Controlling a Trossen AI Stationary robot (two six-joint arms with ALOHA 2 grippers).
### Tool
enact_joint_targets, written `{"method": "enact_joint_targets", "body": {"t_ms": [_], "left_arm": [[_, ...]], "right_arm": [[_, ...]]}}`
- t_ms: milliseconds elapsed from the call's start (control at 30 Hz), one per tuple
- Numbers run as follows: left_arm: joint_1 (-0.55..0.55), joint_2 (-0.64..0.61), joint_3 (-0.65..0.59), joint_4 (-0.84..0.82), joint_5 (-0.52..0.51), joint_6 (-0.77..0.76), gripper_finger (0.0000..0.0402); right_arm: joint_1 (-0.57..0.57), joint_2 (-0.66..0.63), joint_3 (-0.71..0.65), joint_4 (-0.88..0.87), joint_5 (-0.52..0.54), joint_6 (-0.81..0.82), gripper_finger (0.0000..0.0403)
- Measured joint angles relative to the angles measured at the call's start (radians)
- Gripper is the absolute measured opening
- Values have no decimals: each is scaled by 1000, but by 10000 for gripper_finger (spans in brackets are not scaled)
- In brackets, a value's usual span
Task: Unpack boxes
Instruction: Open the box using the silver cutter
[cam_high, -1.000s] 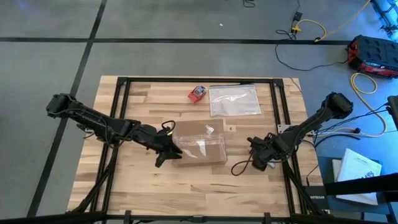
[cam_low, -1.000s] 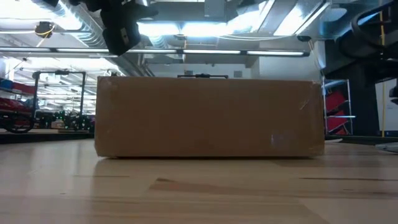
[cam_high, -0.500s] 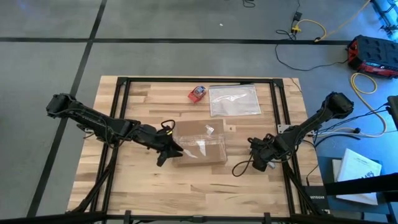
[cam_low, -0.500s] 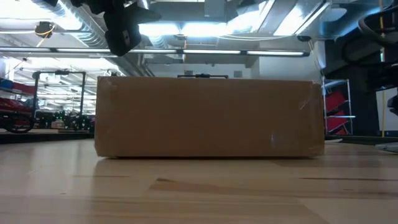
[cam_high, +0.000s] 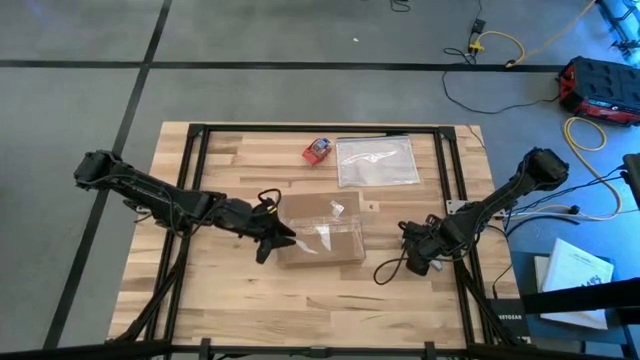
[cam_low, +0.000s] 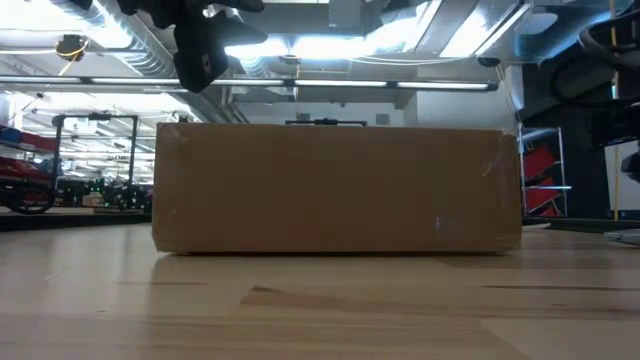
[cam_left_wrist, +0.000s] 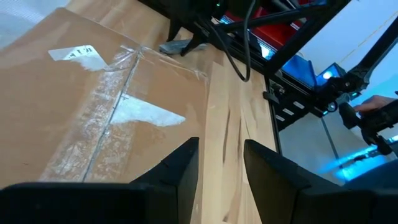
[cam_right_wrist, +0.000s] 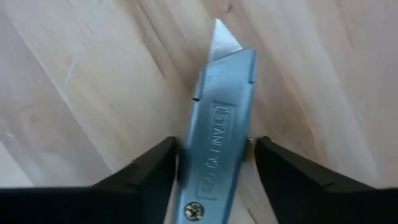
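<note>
The shallow brown cardboard box (cam_high: 322, 232) lies flat, long axis running from my left gripper (cam_high: 272, 240) toward my right gripper (cam_right_wrist: 214, 168). My left jaws, slightly parted and empty, hover at its near end. My right jaws, beyond its far end, pinch a grey metal utility knife (cam_right_wrist: 214, 130), blade pointing straight ahead.

Left arm reaches low across from the left, its end effector (cam_high: 268, 243) at centre with fingers (cam_left_wrist: 183, 167) slightly parted and nothing between them; right arm angles in from the right, its end effector (cam_high: 409, 262) low, fingers (cam_right_wrist: 152, 171) clamped against a grey utility knife (cam_right_wrist: 214, 124).
</note>
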Motion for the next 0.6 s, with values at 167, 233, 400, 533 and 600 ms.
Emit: {"method": "enact_joint_targets", "body": {"t_ms": [167,233,400,533,600], "left_arm": [[11,0,0,0,-2,0,116],[13,0,0,0,-2,-17,116],[44,0,0,-4,-18,-108,116],[74,0,0,5,-20,-157,116],[86,0,0,16,-20,-187,116]], "right_arm": [[0,0,0,1,-2,15,123],[0,0,1,1,-2,34,119],[0,2,32,-20,3,59,119],[-1,4,118,-84,44,49,119],[0,5,167,-128,66,43,119]]}}
